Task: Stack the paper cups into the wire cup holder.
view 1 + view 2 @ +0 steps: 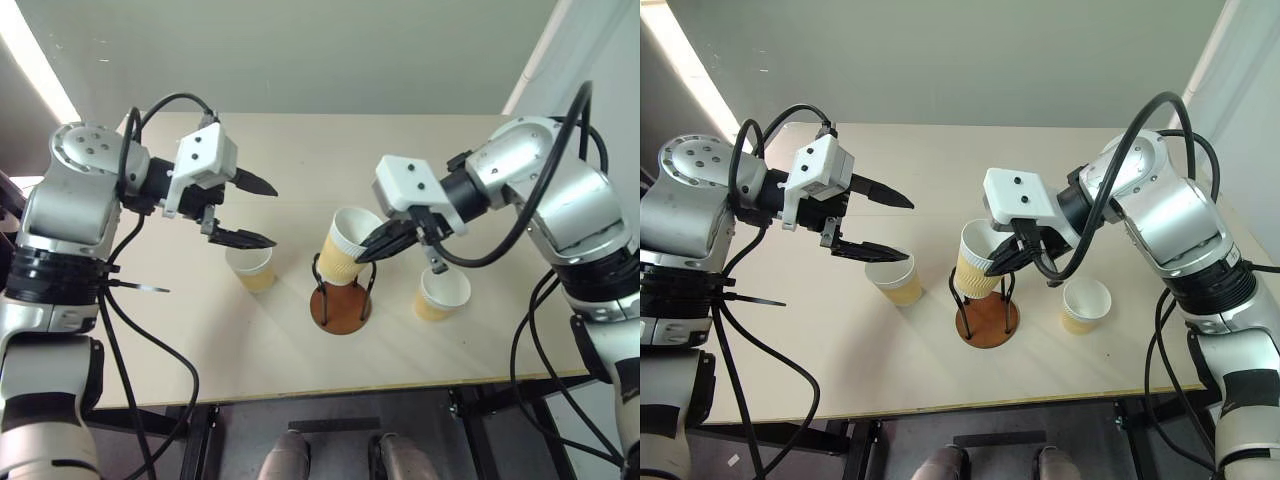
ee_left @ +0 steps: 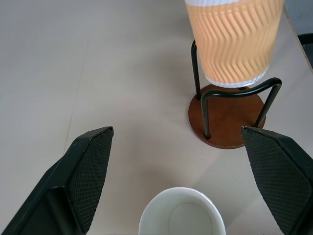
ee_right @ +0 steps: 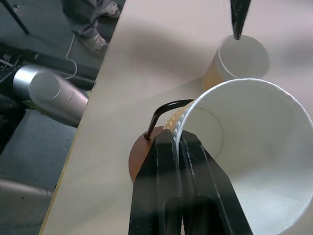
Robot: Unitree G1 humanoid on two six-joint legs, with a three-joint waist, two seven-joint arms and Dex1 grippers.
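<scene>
While our table (image 1: 200, 350) carries the wire cup holder (image 1: 340, 308) at its middle, our right gripper (image 1: 378, 243) is clamped on a tilted paper cup's (image 1: 347, 248) rim over the loops. Our left gripper (image 1: 255, 212), fingers apart, hovers above another cup (image 1: 251, 267); a third cup (image 1: 441, 293) stands right of the holder.

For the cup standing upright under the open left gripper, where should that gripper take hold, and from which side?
Best at the rolled rim or upper wall of the paper cup, coming from above. It stands upright with its mouth open, directly below the open left gripper, and it tapers downward, so the wider top is probably less likely to slip. One finger inside and one outside, as the right gripper pinches its own cup, should also work.
</scene>
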